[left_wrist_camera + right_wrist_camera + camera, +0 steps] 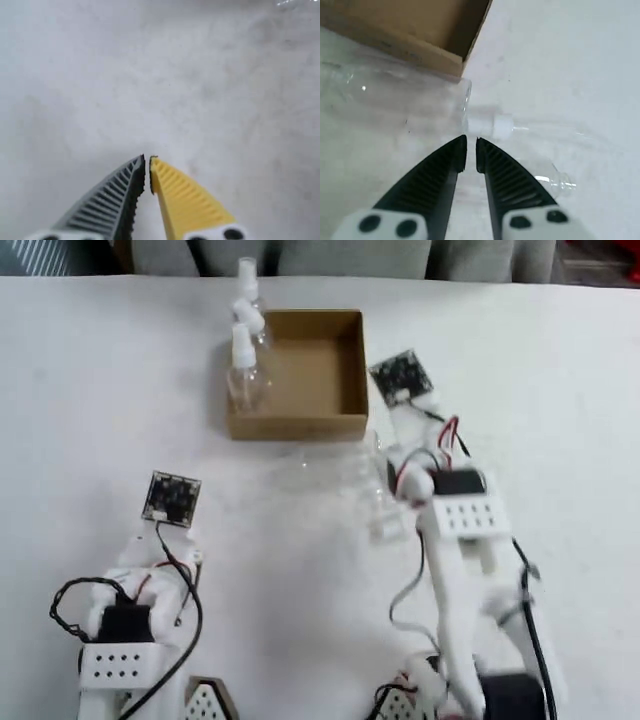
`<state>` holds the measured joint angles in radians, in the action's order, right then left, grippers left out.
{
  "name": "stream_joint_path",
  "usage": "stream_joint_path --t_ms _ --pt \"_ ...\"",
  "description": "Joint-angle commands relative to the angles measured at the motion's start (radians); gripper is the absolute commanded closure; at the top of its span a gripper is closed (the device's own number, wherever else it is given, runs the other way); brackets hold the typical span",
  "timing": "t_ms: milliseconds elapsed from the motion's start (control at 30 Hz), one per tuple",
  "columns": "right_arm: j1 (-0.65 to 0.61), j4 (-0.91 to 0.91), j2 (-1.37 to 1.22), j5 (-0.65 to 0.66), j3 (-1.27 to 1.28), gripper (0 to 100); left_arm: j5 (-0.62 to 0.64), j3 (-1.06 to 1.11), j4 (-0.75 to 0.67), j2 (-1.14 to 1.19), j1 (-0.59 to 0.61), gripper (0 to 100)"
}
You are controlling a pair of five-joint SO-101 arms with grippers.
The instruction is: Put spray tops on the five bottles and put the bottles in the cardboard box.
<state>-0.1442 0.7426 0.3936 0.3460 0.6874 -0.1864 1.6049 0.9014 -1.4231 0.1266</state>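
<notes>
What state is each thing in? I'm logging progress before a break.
cardboard box: open, upright.
sprayer bottles: upright at the box's left side, spray tops on.
clear bottle: lying on the table beside the box.
bare-necked bottle: lying, no top.
left gripper: shut, empty.
right gripper: shut, empty.
</notes>
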Motion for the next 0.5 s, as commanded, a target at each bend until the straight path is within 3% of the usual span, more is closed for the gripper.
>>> stream_joint_path --t_ms 0,467 --pt "-0.002 -0.03 -0.209 -0.097 -0.206 97.8 -0.008 -0.008 0.005 -0.024 0.008 98" --pt "-0.002 -0.03 -0.72 -0.327 -0.672 97.7 -0.008 -0.008 0.005 -0.024 0.008 98"
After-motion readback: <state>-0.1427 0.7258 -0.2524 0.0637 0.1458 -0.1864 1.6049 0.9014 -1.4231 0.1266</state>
